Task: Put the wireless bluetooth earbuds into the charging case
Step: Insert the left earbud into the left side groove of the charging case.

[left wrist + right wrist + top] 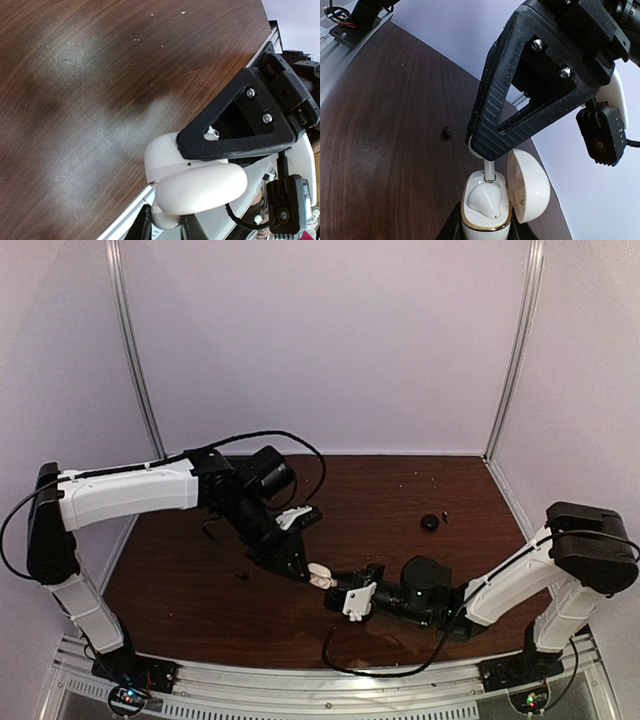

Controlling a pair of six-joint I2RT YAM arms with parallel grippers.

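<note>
The left gripper (485,154) partly hides the white earbud (482,200).

Black fingers (487,110): matt, ribbed plastic with bright metal screws (536,45). Below them, case (475,234) and earbud (485,200) are glossy white plastic, the case gilt-rimmed. Table (75,100): dark wood, scuffed sheen.

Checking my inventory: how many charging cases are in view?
2: an open white case gripped by the right hand, and a black case lying on the table, far right.
</note>
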